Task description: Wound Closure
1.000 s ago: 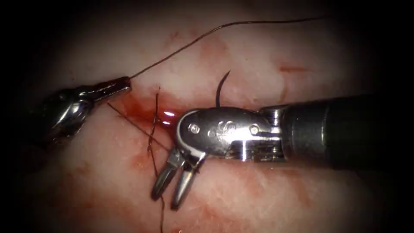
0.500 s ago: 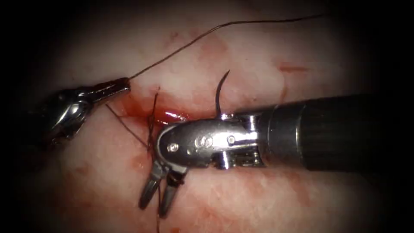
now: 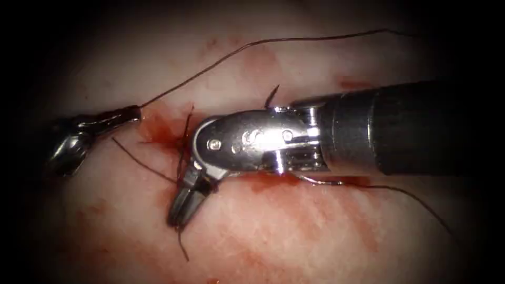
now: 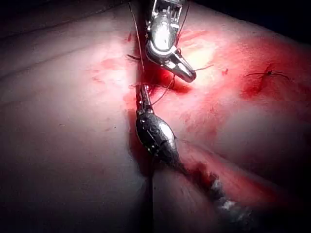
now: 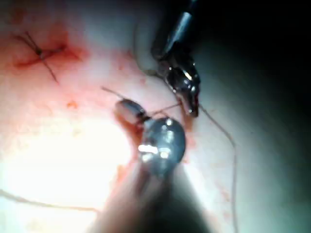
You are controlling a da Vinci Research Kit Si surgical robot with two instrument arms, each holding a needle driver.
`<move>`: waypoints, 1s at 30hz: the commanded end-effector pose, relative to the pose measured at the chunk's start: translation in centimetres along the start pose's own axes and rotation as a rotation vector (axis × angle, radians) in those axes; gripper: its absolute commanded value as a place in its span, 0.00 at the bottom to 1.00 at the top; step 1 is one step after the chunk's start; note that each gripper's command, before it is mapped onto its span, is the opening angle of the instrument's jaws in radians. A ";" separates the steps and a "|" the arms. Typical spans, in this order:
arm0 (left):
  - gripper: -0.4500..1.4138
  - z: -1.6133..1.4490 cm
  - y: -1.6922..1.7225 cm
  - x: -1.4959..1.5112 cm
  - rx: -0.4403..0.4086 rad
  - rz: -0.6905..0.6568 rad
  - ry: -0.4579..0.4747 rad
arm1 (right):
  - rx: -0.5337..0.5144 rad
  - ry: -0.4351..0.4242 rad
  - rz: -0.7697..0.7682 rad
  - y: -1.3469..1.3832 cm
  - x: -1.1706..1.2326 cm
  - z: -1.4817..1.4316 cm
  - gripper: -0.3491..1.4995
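- We count two tools. The left tool (image 3: 131, 112) has its jaws pressed together on the thread (image 3: 210, 66), left of the cut (image 3: 173, 134).
- The right tool (image 3: 181, 208) has its jaws closed on a thread strand just below the cut.
- We see one needle (image 3: 271, 97); its tip rises from the tissue (image 3: 294, 231) behind the right tool's wrist, held by neither.
- One finished stitch (image 4: 268, 74) lies well apart.

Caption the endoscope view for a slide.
Left tool holds thread; right tool grips thread at the cut; needle stands in tissue.
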 end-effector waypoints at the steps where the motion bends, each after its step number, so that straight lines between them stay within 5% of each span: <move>1: 0.00 -0.01 0.08 -0.09 -0.003 -0.001 0.000 | -0.062 0.016 0.007 0.15 -0.09 -0.16 0.00; 13: 0.00 -0.43 0.82 -0.58 0.007 -0.069 -0.006 | -0.212 0.003 0.036 0.35 -0.40 -0.69 0.00; 30: 0.00 -0.57 1.64 -0.40 0.003 -0.098 -0.010 | -0.224 0.019 0.033 0.37 -0.41 -0.74 0.00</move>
